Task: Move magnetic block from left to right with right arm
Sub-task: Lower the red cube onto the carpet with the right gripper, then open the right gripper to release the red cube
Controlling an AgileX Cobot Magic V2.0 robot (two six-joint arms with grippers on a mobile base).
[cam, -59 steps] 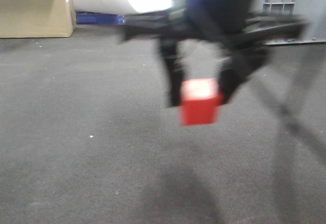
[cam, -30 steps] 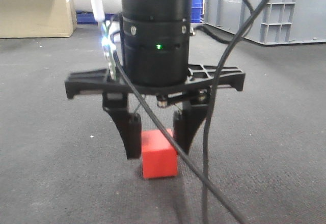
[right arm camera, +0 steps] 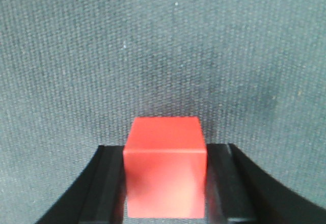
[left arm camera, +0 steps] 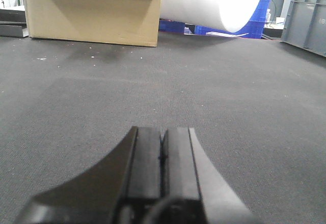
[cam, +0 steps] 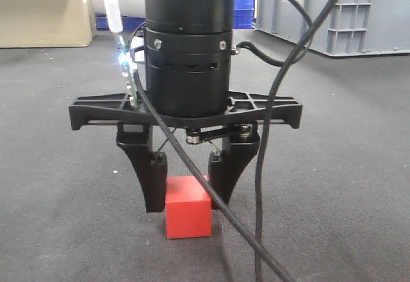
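Checking feeds, I log this per item.

Front view: I see the right gripper (cam: 184,195) pointing straight down, its black fingers (cam: 152,189) on either side of the magnetic block (cam: 188,207). The block sits on the grey carpet floor (cam: 57,186). From this angle I cannot tell whether the pads touch the cube's faces. Black cables (cam: 269,141) hang in front of the arm's round wrist housing (cam: 187,45). Grey crates (cam: 346,13) stand at the back right, a cardboard box (cam: 41,9) at the back left.

Right wrist view: only this feed looks down between the fingers (right arm camera: 109,183). The magnetic block (right arm camera: 165,165) fills the gap, and both red side faces meet the black pads with no floor showing between, so I read the right gripper (right arm camera: 165,183) as clamped on the cube.

Left wrist view: the left gripper (left arm camera: 162,158) is closed on nothing, its two fingers (left arm camera: 145,158) pressed together above bare carpet. It shows the cardboard box (left arm camera: 91,10) and a white roll (left arm camera: 214,2) beyond; the block is not in this feed.

Change from half a second ago: the wrist housing sits a little lower and further left in the front feed, and the block has shifted left with the fingers.

Change from one second ago: the block hung blurred above the floor; now it rests on the carpet.
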